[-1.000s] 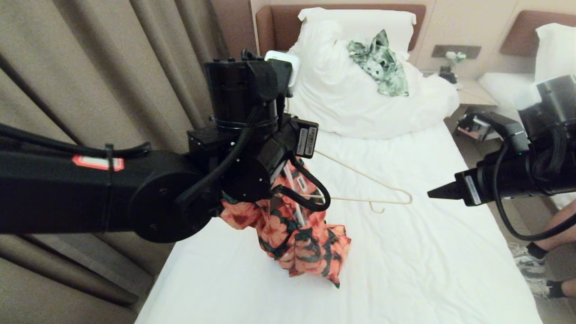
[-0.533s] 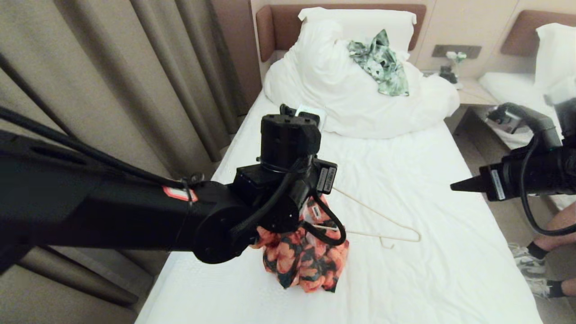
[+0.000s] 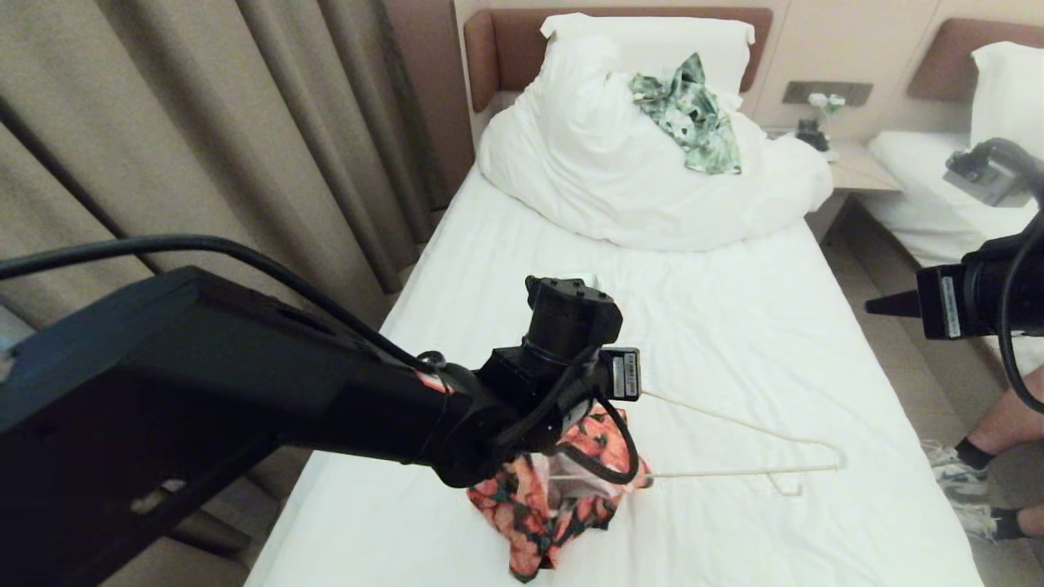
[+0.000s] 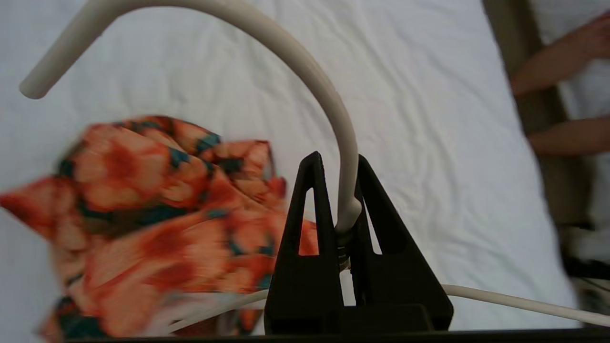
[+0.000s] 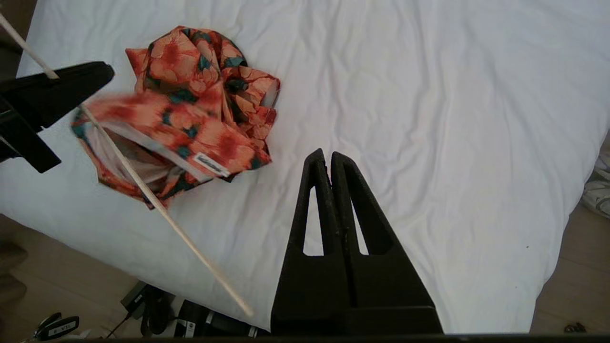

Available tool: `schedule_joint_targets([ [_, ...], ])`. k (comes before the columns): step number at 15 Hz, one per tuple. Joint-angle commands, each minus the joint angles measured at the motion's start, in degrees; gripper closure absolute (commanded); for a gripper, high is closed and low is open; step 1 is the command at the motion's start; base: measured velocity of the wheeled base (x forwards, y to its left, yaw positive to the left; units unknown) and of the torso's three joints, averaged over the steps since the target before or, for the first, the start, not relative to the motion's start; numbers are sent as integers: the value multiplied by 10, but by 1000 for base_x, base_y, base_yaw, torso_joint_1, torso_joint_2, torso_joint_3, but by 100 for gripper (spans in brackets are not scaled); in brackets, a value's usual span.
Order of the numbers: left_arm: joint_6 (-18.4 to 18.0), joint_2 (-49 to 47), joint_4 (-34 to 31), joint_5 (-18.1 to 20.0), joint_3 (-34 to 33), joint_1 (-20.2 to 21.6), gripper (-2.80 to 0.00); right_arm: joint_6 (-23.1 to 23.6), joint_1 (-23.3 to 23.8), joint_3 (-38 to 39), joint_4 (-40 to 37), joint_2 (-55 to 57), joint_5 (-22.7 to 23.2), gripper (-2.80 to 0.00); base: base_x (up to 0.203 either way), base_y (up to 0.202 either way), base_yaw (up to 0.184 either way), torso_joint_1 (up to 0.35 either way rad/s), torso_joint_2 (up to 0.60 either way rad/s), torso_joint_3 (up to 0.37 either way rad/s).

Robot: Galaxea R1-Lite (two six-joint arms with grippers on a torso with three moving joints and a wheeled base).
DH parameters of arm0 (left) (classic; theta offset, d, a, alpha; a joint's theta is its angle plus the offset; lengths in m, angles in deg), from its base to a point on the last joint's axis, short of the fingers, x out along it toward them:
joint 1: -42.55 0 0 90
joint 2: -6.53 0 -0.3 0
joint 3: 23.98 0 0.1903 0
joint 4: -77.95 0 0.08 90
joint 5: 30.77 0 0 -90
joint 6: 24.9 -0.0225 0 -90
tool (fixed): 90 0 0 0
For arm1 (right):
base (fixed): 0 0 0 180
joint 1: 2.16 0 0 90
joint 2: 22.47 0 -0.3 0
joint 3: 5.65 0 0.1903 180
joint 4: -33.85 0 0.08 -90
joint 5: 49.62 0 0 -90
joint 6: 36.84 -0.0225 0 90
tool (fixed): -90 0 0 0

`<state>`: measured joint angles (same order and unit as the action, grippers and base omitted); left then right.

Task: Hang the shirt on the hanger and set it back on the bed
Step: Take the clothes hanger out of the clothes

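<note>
My left gripper (image 4: pixel 337 159) is shut on the cream-white hanger (image 4: pixel 305 66) at the neck below its hook. In the head view the hanger (image 3: pixel 734 420) lies low and nearly flat over the bed (image 3: pixel 734 326), its free shoulder pointing right. The orange-flowered shirt (image 3: pixel 555 505) is bunched on the hanger's other arm, under my left wrist, and rests on the sheet. The right wrist view shows the hanger's rod (image 5: pixel 167 214) running in front of the shirt (image 5: pixel 190 95) by its neck label. My right gripper (image 5: pixel 326 155) is shut and empty, off the bed's right side (image 3: pixel 877 307).
A green-and-white garment (image 3: pixel 689 114) lies on the bunched duvet (image 3: pixel 620 179) at the headboard. Curtains (image 3: pixel 204 147) hang close along the left. A second bed (image 3: pixel 938 163) and a person's legs (image 3: pixel 1003 424) are on the right. Cables and devices (image 5: pixel 157 305) sit on the floor.
My left arm has swung down and nearer, lowering hanger and shirt until the shirt bunches on the sheet. My right gripper has shut and drawn back to the right.
</note>
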<state>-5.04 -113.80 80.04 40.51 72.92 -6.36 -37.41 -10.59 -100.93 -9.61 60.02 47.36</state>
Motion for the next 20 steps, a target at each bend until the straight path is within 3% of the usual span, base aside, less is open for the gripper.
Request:
schedule_joint_targets([
  [1,17,-6,-8,13,3,9,0,0,2,-1,-1,-1,0,0,0,0,0,0,0,0],
  [3,8,-5,-42,11,5,16,0,4,2,4,-3,0,0,0,0,0,0,0,0,0],
  [5,-12,-8,-140,3,44,22,0,26,4,15,-6,-5,-1,0,0,0,0,0,0,0],
  [7,-5,-14,-252,-4,129,21,0,86,18,39,-6,-11,0,0,0,0,0,0,0,0],
  [10,22,-58,-431,-8,262,17,0,94,25,45,-6,-14,0,0,0,0,0,0,0,0],
  [12,37,-88,-504,-6,314,15,0,99,26,45,-6,-17,0,0,0,0,0,0,0,0],
  [14,86,-94,-533,31,365,-1,0,107,26,47,-6,-16,0,0,0,0,0,0,0,0],
  [16,113,-88,-521,97,358,-5,0,108,36,47,-3,-19,0,0,0,0,0,0,0,0],
  [18,127,-83,-520,108,354,4,0,108,42,46,-2,-22,1,0,0,0,0,0,0,0],
  [20,116,-98,-523,82,346,5,0,111,43,47,-2,-23,1,0,0,0,0,0,0,0],
])
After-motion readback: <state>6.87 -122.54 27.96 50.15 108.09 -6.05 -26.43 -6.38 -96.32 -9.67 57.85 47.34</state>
